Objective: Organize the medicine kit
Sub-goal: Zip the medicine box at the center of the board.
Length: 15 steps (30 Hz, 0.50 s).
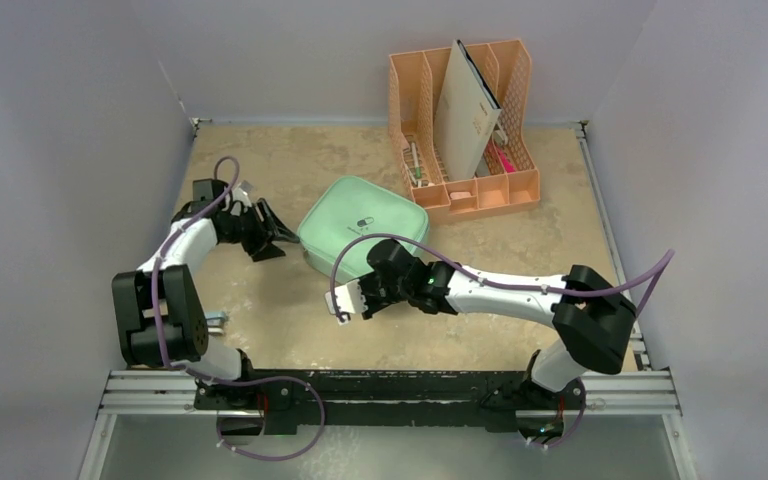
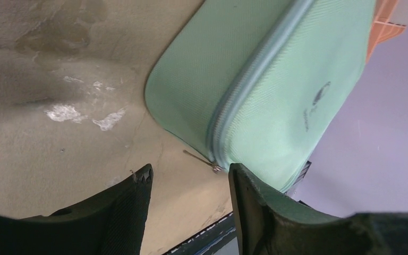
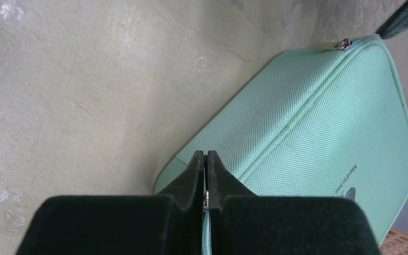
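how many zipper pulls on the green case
2. One zipper pull pinched in the right jaws; the other at the case's far corner, by the left jaws. More may be hidden.

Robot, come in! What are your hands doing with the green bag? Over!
Right gripper shut on zipper pull. Left gripper open beside the medicine kit. Kit zipped closed on the table. File organizer behind, not in the way.

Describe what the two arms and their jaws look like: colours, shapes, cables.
The left arm and the right arm both have smooth white link shells between chunky black joint housings. A lilac cable loops loosely along each arm. The jaws are matte black and wedge-shaped, with finely textured inner faces. No markings are legible on either arm.
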Available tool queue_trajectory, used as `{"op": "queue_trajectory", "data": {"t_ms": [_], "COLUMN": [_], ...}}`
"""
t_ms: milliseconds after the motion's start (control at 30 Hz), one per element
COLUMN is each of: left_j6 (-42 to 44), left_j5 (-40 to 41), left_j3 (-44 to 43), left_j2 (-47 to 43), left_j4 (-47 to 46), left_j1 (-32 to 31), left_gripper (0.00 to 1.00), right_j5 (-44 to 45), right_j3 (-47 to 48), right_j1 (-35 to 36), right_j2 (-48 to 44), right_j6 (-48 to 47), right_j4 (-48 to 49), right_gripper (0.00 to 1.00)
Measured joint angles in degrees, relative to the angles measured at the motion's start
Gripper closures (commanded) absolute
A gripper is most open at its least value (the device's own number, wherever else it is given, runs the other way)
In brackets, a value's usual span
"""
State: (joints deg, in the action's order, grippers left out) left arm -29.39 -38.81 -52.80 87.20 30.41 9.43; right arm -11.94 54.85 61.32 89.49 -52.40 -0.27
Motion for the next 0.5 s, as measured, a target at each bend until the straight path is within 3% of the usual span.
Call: {"op": "queue_trajectory", "data": {"t_ms": [267,500], "left_j6": [-5.6,-14.7], "left_j5": [-0.6,-0.2], "left_j3": [2.0,7.8], "left_j2": [-11.7,-12.1], "left_j4": [-3.3,-9.8], "left_j1": [-1.2,-10.4], "left_gripper": [0.43,0.45], "right_j5": [-2.9,-4.1], "right_j3": [0.3,0.3], "right_j1": [-0.1,-0.3], "right_j2": [0.2,0.2], "right_j6": [0.3,0.3], "right_j4": [0.5,1.2], "right_gripper": [1.00,1.00]}}
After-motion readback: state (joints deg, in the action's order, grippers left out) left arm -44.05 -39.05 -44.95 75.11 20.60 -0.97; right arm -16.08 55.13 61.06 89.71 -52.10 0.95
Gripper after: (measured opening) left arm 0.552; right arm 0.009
